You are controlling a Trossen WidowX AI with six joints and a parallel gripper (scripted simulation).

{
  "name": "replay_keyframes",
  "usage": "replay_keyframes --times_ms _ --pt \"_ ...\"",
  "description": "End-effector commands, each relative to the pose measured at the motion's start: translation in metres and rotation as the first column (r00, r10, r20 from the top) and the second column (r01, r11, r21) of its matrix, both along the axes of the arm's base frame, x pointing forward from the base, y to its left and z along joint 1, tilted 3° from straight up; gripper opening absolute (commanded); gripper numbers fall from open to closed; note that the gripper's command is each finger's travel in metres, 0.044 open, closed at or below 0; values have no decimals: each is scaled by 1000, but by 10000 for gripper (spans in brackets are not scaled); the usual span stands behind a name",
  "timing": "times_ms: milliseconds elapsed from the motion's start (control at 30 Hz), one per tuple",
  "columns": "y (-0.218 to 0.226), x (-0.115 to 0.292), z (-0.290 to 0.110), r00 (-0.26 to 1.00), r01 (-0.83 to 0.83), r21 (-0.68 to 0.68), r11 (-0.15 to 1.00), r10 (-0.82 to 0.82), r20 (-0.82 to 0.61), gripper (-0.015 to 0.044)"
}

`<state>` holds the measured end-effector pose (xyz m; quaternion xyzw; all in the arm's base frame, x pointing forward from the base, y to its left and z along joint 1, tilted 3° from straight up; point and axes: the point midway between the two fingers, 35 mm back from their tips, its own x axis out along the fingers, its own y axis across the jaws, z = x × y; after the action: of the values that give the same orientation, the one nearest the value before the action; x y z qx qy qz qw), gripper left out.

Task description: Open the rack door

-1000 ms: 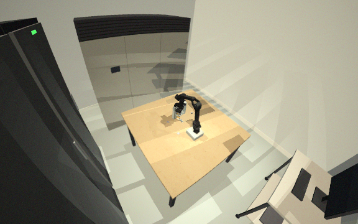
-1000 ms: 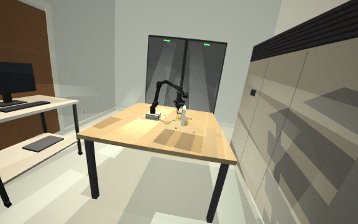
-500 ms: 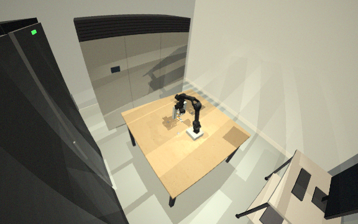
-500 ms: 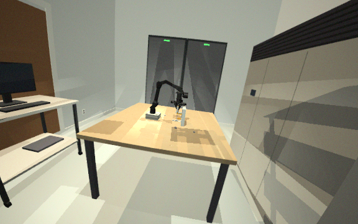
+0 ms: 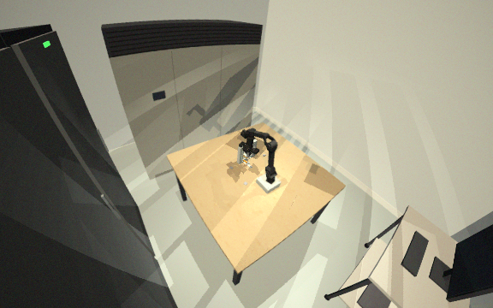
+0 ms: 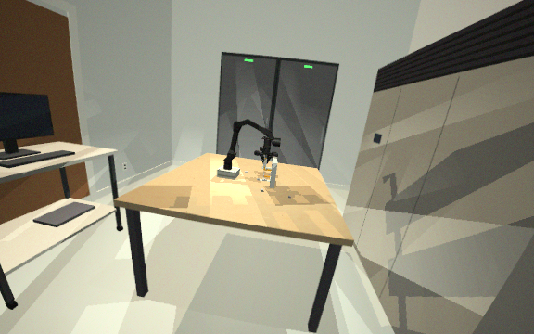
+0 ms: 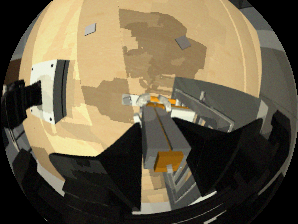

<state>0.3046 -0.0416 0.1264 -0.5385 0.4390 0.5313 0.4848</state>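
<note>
"Where is the handle?"

"The gray handle, with an orange end, is in the middle of the wrist view, over the table."

"And the hand?"

"Pinching that handle, one black finger on either side of it."

"Does anything stand near the handle?"

"Yes, a gray panel just beside it, on the right in the wrist view. I can't tell whether that's the door or part of the frame, nor how far the door has swung."

"What about the arm?"

"It bends over from its white base, which sits on the table well apart from the handle, and comes down to it from above."

"Any loose bits?"

"Two small gray pieces lie on the table, both apart from the handle and above it in the wrist view."
</note>
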Motion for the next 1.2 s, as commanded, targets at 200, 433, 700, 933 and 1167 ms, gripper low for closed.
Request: replay_keyframes --times_ms 200,433,700,933,1167 --pt "0 0 0 996 -88 -6 996 88 6 27" --pt "0 0 0 996 -88 -6 996 88 6 185" --pt "0 0 0 1000 -15 -2 1000 15 3 300" --pt "0 0 0 946 325 13 945 -325 -14 300" --pt "0 0 0 779 627 22 779 -626 -35 300"
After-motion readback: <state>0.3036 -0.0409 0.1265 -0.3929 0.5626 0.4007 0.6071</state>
